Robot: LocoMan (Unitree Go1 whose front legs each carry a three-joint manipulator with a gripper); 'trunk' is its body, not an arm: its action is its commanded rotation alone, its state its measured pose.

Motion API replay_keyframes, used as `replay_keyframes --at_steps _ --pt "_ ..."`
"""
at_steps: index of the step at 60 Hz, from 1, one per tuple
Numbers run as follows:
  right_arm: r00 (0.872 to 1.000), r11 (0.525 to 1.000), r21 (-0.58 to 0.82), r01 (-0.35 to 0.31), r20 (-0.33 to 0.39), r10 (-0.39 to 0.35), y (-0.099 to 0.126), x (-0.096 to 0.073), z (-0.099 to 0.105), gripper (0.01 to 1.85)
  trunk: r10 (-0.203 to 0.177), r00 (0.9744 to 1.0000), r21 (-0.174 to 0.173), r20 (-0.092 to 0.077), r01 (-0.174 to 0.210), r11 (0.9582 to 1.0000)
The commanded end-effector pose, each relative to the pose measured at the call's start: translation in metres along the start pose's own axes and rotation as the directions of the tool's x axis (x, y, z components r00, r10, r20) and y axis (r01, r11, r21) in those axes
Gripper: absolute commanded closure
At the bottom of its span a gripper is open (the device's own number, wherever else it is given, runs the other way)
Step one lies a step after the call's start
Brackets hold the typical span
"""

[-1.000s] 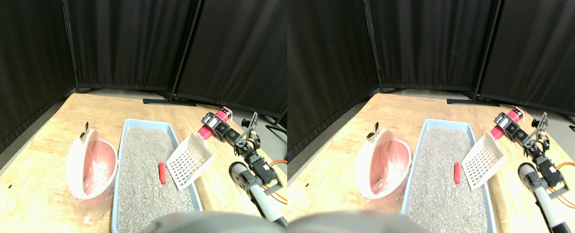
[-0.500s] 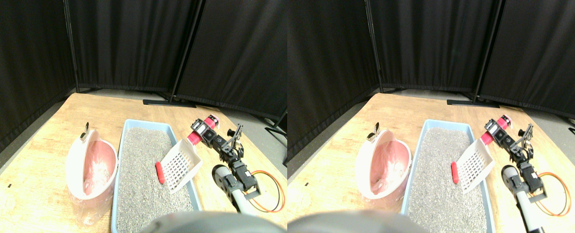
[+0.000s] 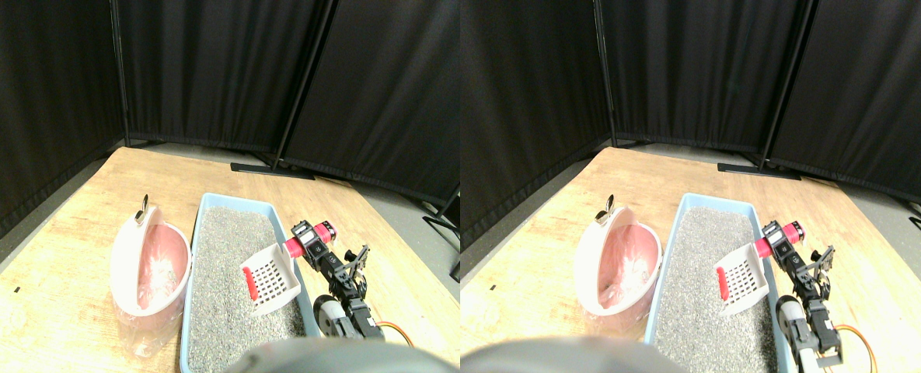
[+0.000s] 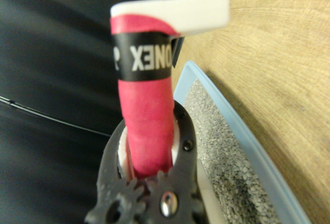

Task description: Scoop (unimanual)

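Left to right on the wooden surface (image 3: 56, 256):

- Pink bin (image 3: 149, 264) with a white swing lid, lined with clear plastic, sits just left of the tray, touching or nearly touching its wall. A small dark clip stands on the lid's far edge.
- Light blue litter tray (image 3: 193, 295) runs front to back and is filled with grey granules (image 3: 219, 272).
- White slotted scoop (image 3: 271, 270) is down in the tray, over its right half, with the open mouth facing left. Whether its front edge is resting on the litter or just above it, can't tell.
- Red cylinder (image 3: 249, 284), the thing to be scooped, lies right at the scoop's leading lip. Can't tell if it's inside the scoop or still on the granules.
- Scoop handle (image 4: 147, 126), wrapped in pink tape with a black band, angles up and right over the tray's right wall.
- Right gripper (image 3: 305, 238): jaws closed around the pink handle, plainly clamped in the wrist view (image 4: 149, 167).
- Arm links and an orange cable (image 3: 394, 330) sit right of the tray, at the lower right.

Black curtain panels (image 3: 211, 70) stand behind the surface.
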Motion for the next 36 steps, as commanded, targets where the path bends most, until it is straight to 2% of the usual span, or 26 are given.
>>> replay_keyframes --at_steps 1,7,13,16,18,20,21,24,25,29,30,36 --pt "0.995 0.996 -0.008 -0.085 -0.049 0.084 0.005 0.001 -0.006 1.81 0.022 0.9994 -0.01 -0.026 -0.023 0.9997" --pt "0.998 0.998 0.005 -0.062 -0.017 0.062 -0.007 0.0 -0.003 1.81 0.018 0.9995 -0.006 -0.026 -0.019 0.9998" --pt "0.998 0.999 0.014 -0.053 -0.016 0.053 -0.012 -0.002 -0.001 1.76 0.018 0.9995 -0.005 -0.026 -0.018 0.9998" --pt "0.999 0.999 0.037 -0.037 -0.006 0.037 -0.015 -0.004 0.002 1.81 0.017 0.9995 -0.004 -0.027 -0.017 0.9999" --pt "1.0 0.992 0.123 -0.017 0.004 0.017 -0.018 -0.006 0.004 1.81 0.016 0.9995 -0.004 -0.025 -0.017 0.9999" --pt "1.0 0.992 0.123 -0.017 0.004 0.017 -0.018 -0.006 0.004 1.81 0.016 0.9995 -0.004 -0.025 -0.017 0.9999" --pt "1.0 0.979 0.205 0.0 0.02 -0.004 -0.02 -0.007 0.006 1.81 0.017 0.9996 -0.003 -0.023 -0.017 0.9998" --pt "0.999 0.966 0.258 0.023 0.016 -0.028 -0.021 -0.008 0.007 1.81 0.018 0.9996 -0.004 -0.021 -0.018 0.9998" --pt "0.999 0.949 0.314 0.022 0.037 -0.036 -0.022 -0.008 0.007 1.81 0.019 0.9996 -0.005 -0.02 -0.019 0.9998" --pt "0.998 0.944 0.327 0.037 0.035 -0.051 -0.024 -0.008 0.006 1.81 0.02 0.9996 -0.007 -0.018 -0.02 0.9998" --pt "0.996 0.913 0.403 0.061 0.038 -0.084 -0.026 -0.01 0.005 1.81 0.022 0.9996 -0.007 -0.016 -0.022 0.9997" --pt "0.993 0.87 0.486 0.087 0.031 -0.117 -0.03 -0.011 0.002 1.81 0.024 0.9996 -0.008 -0.013 -0.024 0.9997"
